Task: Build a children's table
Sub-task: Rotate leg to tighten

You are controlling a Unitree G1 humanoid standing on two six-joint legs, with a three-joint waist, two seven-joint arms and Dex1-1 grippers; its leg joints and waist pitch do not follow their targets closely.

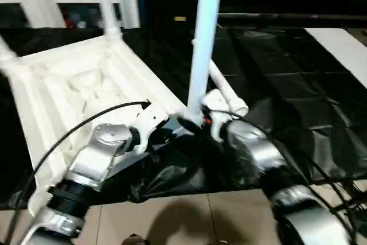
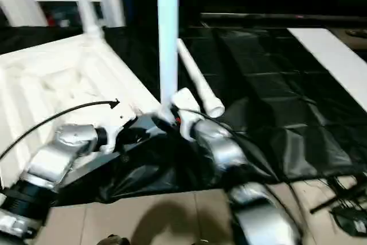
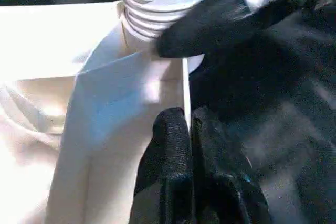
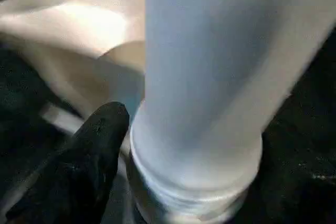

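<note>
Three legs upright: near leg (image 1: 205,32) in the table (image 1: 74,93) corner socket.
Left gripper (image 3: 189,129): pinching the table's rim.
Right gripper (image 1: 200,120): spread around the leg's base.
Tip: keep the rim steady, leg vertical.

Both silver forearms reach forward and converge low in the head camera's view. The left gripper (image 3: 190,145) has its two black fingers pressed together. One black finger (image 4: 89,156) of the right gripper (image 1: 202,120) shows in its wrist view.
</note>
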